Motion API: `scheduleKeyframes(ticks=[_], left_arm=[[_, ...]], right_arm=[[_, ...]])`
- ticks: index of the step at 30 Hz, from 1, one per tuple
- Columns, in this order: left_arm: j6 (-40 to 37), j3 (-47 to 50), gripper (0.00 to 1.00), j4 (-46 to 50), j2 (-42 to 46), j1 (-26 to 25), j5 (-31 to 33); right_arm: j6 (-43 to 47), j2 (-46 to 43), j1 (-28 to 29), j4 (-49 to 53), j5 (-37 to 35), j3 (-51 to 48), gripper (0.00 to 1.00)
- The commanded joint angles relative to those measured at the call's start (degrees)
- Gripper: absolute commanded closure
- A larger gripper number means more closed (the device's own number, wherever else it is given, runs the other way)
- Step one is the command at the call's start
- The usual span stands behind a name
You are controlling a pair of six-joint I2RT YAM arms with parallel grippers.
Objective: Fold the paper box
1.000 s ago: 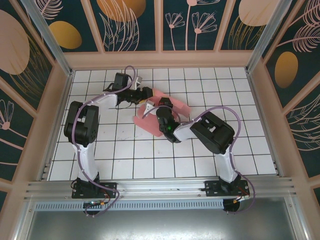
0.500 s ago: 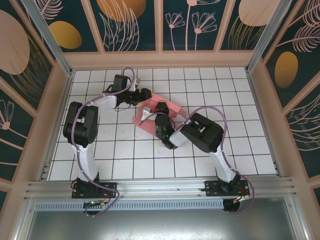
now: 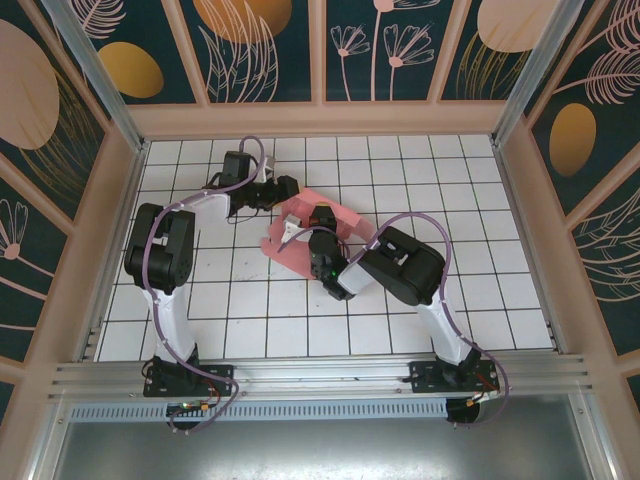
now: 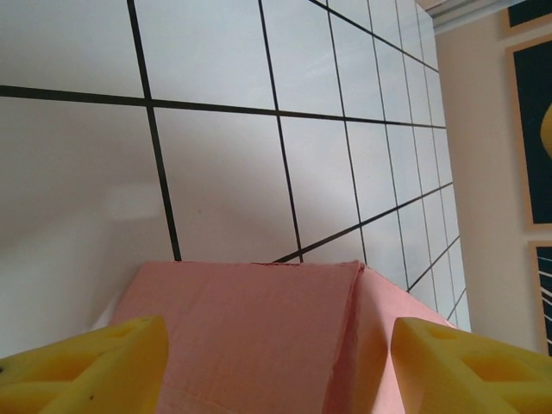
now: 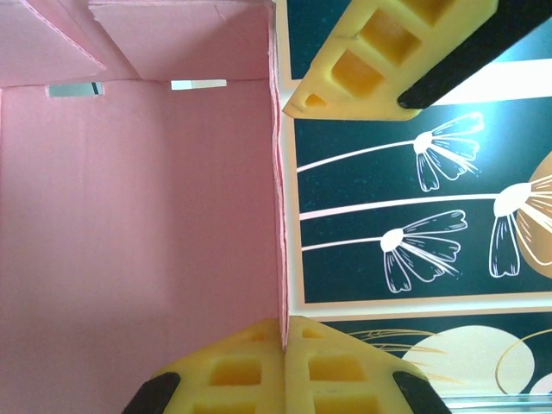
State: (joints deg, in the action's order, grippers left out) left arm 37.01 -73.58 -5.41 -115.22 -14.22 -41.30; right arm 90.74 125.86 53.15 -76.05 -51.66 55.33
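While the right gripper [image 5: 283,345] pinches a raised panel's edge of the paper box [image 3: 285,250], the left gripper [image 4: 278,349] stands spread astride its eleven o'clock corner, at the middle of the table [image 3: 250,300]. Light, springy card probably creases easily; grip edges beside fold lines.

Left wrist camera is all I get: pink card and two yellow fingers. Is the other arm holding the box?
Observer: Yes. The right gripper is pinched shut on the edge of one panel of the paper box.
Operator: Where is the box on the table?
Observer: From above, it sits around the middle of the tiled table, between the two arms, with the left gripper at its far left end.
Operator: Can you see inside it?
Observer: Yes, the right wrist view faces the pink inside, with two small slots along a crease.
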Motion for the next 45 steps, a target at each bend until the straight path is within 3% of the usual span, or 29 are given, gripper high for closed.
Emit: scheduleKeyframes(ticks=[1, 4, 9, 14, 21, 29, 37, 40, 45], left_arm=[[6.4, 2.4, 0.32, -7.8, 1.2, 0.4, -5.7], [9.0, 4.9, 0.33, -11.6, 2.7, 0.4, -7.0], [5.3, 6.2, 0.32, -7.4, 4.2, 0.4, -3.6], [8.6, 9.9, 0.33, -12.5, 4.6, 0.3, -4.1], [7.7, 12.6, 0.43, -14.4, 7.0, 0.4, -2.1], [-1.6, 17.5, 0.19, -20.3, 12.9, 0.6, 7.1], [-6.1, 22.0, 0.12, -23.9, 16.7, 4.3, 15.4], [-6.1, 18.6, 0.19, -17.7, 14.7, 5.5, 18.2], [-7.0, 12.6, 0.37, -12.5, 7.8, 5.5, 9.9]], right_arm=[[-2.5, 0.6, 0.0, -0.2, -1.8, -0.2, 1.0], [-2.8, 0.6, -0.2, 0.0, -1.7, -0.1, 1.0], [-2.8, 0.3, -0.2, -0.3, -1.6, 0.3, 1.0], [-2.2, 0.4, -0.3, -0.9, -1.3, 0.5, 1.0], [-5.3, -1.5, -0.4, 2.2, -0.5, 0.3, 1.0], [-7.0, -2.8, -0.5, 3.4, 0.0, -0.6, 1.0], [-9.0, -4.7, -1.2, 4.5, 0.8, -1.5, 1.0], [-9.0, -4.8, -1.2, 4.5, 0.9, -1.6, 1.0], [-9.0, -4.7, -1.2, 4.6, 1.0, -1.5, 1.0]])
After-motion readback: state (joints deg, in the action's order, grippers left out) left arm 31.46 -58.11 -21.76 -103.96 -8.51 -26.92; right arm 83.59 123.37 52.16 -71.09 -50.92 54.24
